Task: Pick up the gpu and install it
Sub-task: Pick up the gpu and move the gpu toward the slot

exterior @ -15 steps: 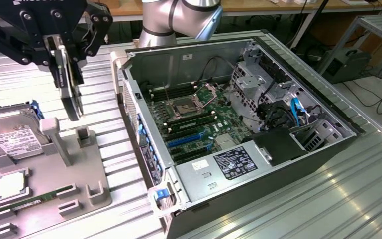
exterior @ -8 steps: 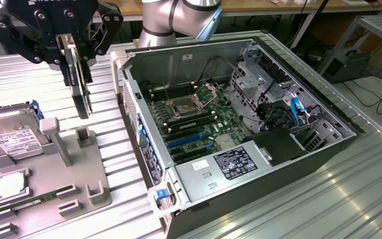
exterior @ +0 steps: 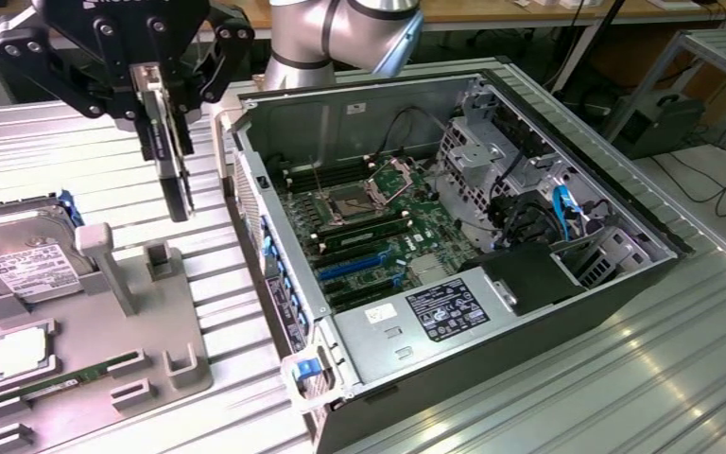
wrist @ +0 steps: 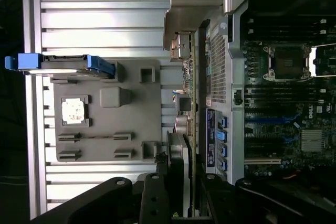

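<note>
1. The gripper (exterior: 164, 99) has its fingers pressed onto the top edge of the gpu (exterior: 174, 161), pinching it from both faces.
2. The gpu hangs with its length about level in the jaws, clear of everything below.
3. Beneath it is the edge of the gray holder tray (exterior: 124, 350) nearest the computer case (exterior: 325, 118). The tray's far corner carries a hard drive (exterior: 23, 260).
4. In the wrist view the gpu (wrist: 185, 129) is edge-on, just beside the case's outer wall but outside it.
5. The key relation: the case is on the exterior view's right of the card, and the blue slots (exterior: 353, 267) lie deeper in, on the motherboard (exterior: 388, 227).
6. My judgement is that the card's plane follows the case wall and the slots run across it.
</note>
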Controlling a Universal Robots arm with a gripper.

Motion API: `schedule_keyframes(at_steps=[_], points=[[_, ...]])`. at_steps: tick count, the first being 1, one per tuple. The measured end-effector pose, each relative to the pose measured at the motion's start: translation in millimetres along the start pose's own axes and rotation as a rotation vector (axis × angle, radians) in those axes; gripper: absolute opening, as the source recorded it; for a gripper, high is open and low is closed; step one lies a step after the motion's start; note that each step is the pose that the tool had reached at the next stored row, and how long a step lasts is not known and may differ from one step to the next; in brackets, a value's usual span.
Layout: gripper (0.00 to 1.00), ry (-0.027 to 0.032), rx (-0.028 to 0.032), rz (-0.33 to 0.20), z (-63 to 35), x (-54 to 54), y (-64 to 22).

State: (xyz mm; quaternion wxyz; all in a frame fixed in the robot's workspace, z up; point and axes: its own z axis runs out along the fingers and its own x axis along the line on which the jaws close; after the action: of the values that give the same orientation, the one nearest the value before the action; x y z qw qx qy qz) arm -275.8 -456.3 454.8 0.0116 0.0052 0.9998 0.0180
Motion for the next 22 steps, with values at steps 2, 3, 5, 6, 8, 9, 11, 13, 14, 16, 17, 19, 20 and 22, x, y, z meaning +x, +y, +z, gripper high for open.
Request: schedule_keyframes(at_steps=[2,3,5,6,8,9,11,13,14,16,17,19,20,22], points=[[0.28,-0.0002,0.0,0.0,0.4,-1.3,0.0],[0.28,-0.0004,-0.0001,0.0,0.7,-1.5,0.0],[0.28,-0.003,0.0,0.0,4.1,-6.9,-0.1],[0.28,-0.003,0.0,0.0,5.0,-18.4,0.0],[0.28,-0.003,0.0,0.0,5.9,-33.6,0.1],[0.28,-0.003,0.0,0.0,6.1,-38.0,0.2],[0.28,-0.0029,0.0,0.0,6.5,-49.1,0.3],[0.28,-0.0029,0.0,0.0,7.1,-62.0,0.4],[0.28,-0.0029,0.0,-0.002,7.9,-79.6,0.6],[0.28,-0.0022,-0.0005,-0.023,8.7,-104.0,0.8],[0.28,-0.0019,-0.0006,-0.027,9.2,-118.5,0.9],[0.28,-0.0017,-0.0009,-0.036,10.1,-142.1,1.2],[0.28,-0.0016,-0.0009,-0.037,10.2,-144.8,1.2],[0.28,-0.0016,-0.001,-0.039,10.4,-148.6,1.2]])
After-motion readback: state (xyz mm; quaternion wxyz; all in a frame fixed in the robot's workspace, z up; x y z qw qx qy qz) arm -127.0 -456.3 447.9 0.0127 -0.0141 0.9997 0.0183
